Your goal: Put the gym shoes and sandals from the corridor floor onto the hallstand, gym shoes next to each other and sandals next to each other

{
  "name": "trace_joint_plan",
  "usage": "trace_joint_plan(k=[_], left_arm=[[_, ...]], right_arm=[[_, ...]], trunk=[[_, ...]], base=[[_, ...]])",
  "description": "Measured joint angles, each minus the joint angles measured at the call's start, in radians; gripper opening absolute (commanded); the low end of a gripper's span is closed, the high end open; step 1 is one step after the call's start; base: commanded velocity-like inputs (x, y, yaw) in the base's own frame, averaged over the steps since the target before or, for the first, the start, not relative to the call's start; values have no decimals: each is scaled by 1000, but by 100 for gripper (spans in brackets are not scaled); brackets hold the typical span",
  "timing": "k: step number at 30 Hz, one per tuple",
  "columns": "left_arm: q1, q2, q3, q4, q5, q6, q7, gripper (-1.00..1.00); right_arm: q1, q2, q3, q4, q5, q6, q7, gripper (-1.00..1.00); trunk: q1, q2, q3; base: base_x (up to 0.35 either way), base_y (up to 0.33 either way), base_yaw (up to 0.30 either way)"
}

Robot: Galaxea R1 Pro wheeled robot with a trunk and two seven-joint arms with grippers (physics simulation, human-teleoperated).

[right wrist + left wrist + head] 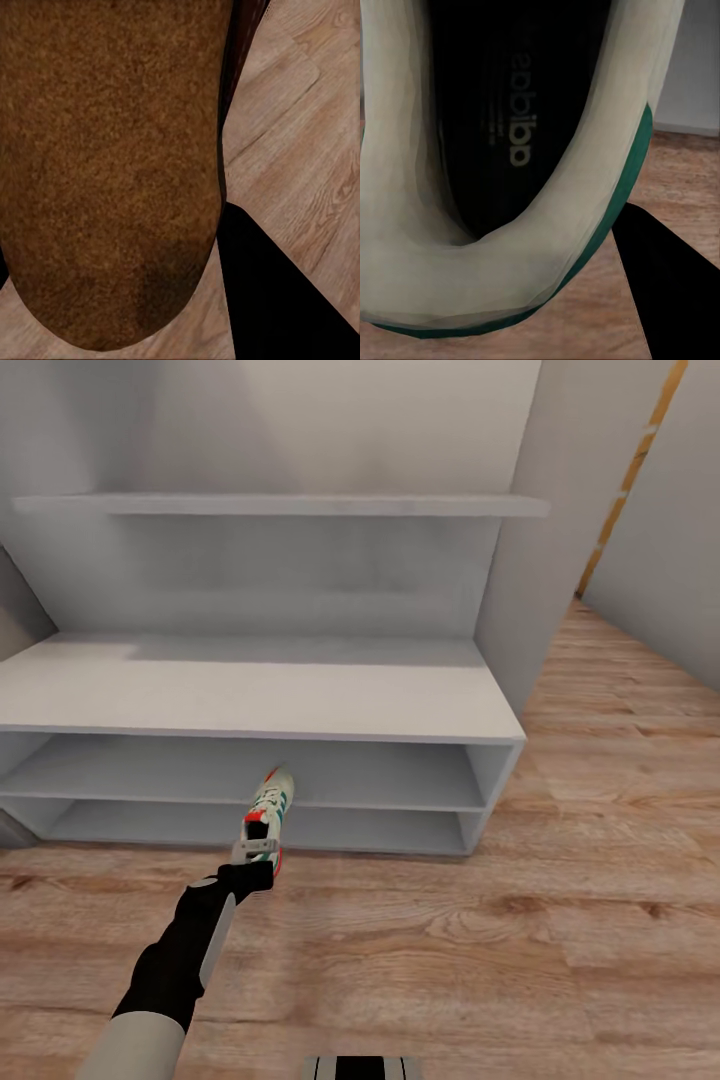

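In the head view my left gripper (pixel 254 863) is shut on the heel of a white gym shoe (pixel 271 807) with green stripes and red-orange accents. The shoe hangs toe-forward above the corridor floor (pixel 500 940), just in front of the hallstand's (pixel 250 695) two low shelves. Seen from the left wrist, the shoe's pale collar and dark insole (pixel 510 120) are very close, beside one black finger (pixel 667 292). The right wrist view has a brown sandal (pixel 105 165) held close over the planks, next to a black finger (pixel 277 300).
The hallstand's bench top and a wall shelf (pixel 280 505) above it hold nothing. A grey wall panel (pixel 530 560) stands at the rack's right end, with open wood floor running past it to the right. The robot's base (pixel 360 1068) shows at the bottom edge.
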Motion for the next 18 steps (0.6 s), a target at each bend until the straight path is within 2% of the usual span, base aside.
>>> trace_joint_plan(k=[8,12,14,15,18], left_arm=[[0,1,0,1,0,0,0,-100],[0,0,0,2,0,0,0,-100],[-1,0,2,1,-15,-1,1,-100],[-1,0,2,1,-25,-1,1,-100],[-1,0,2,0,-24,-7,2,-100]], right_arm=[[0,0,0,0,0,0,0,-100],[0,0,0,0,0,1,0,-100],[0,0,0,0,0,1,0,-100],[0,0,0,0,0,0,0,-100],[0,0,0,0,0,0,0,-100]], trunk=[[0,0,0],[0,0,0],[0,0,0],[0,0,0],[0,0,0]], base=[[330,54,0],[299,-160,0],[227,-169,0],[148,-112,0],[46,-35,0]])
